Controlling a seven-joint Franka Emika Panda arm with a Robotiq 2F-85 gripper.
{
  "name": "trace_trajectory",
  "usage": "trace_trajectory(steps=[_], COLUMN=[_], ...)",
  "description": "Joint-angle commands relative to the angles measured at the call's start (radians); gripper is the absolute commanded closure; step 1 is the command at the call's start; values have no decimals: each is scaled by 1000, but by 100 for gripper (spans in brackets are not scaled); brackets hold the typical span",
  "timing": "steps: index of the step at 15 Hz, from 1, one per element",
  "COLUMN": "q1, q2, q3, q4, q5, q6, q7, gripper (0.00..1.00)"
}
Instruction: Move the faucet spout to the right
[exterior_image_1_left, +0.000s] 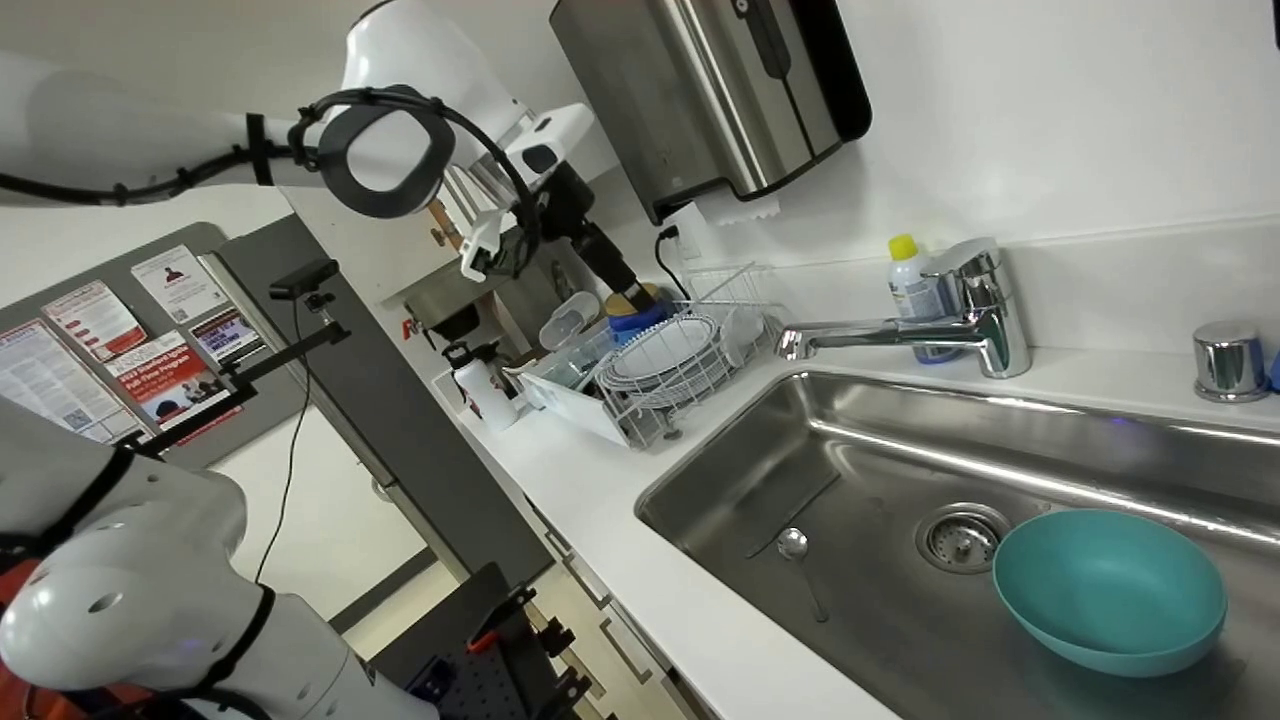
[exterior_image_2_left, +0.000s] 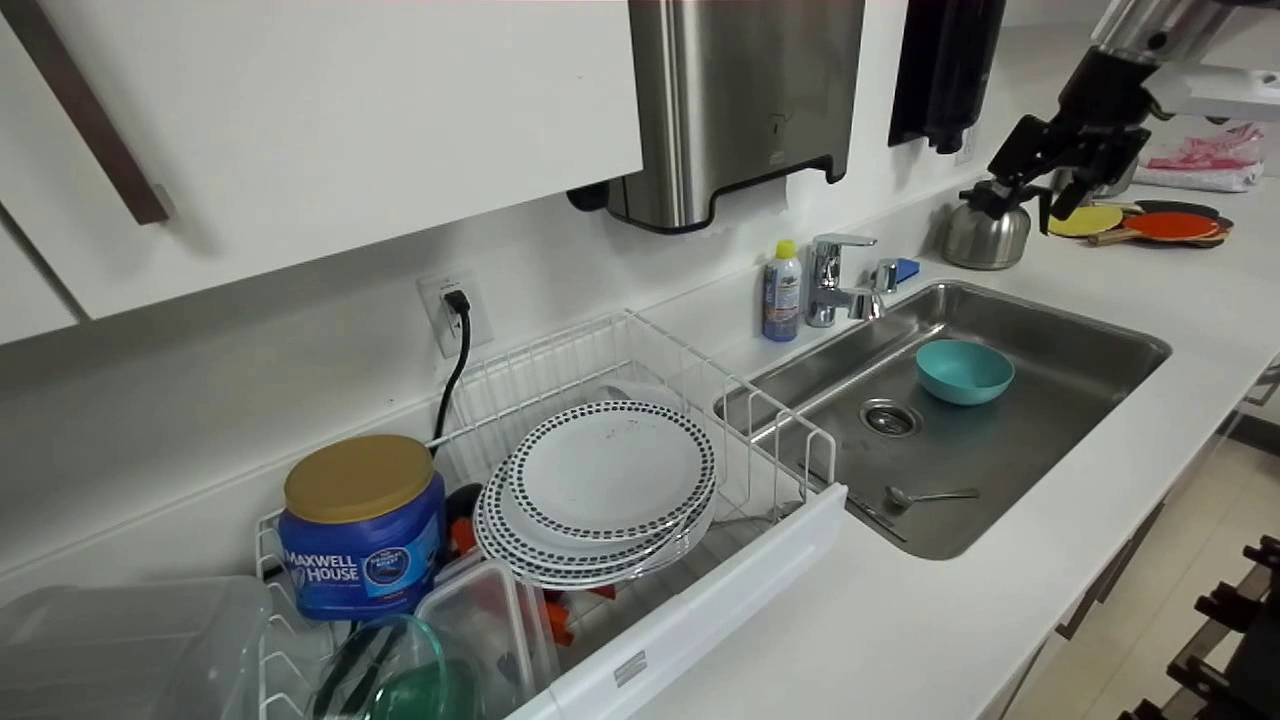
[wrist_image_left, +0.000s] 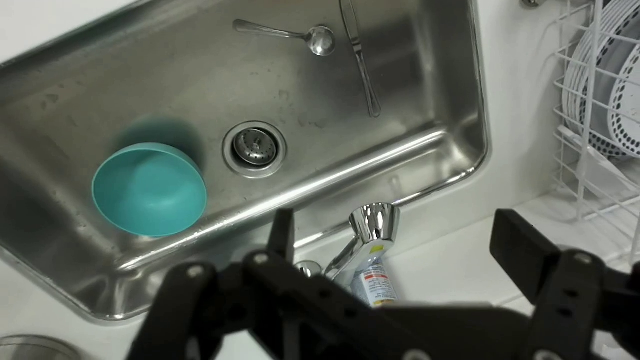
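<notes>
Currently: faucet spout (exterior_image_1_left: 870, 335), chrome, at the wall-side edge of the sink (exterior_image_1_left: 880, 630); bottle (exterior_image_1_left: 911, 285), just beside; gripper (wrist_image_left: 395, 222), spread wide, well apart from the spout; bowl (exterior_image_1_left: 1110, 590), teal, within the sink

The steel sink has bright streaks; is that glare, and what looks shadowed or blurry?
Likely glare: in the wrist view, a bright band crosses the steel sink, a shadow lies beside the teal bowl, and the gripper looks dark and partly blurred; in an exterior view, the chrome faucet spout gleams and the scene appears tilted.
</notes>
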Motion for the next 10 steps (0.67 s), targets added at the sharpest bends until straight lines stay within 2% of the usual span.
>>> trace_trajectory(steps=[1,5,8,10], q1=[4,5,-7,1], q2=[41,160,280,355], q3=[17,67,106,101], q4=[21,83,154,207], q5=[19,-19,-131,-242], q6=[36,116,213,252], q7=[27,142,319,449], gripper=[0,0,0,0])
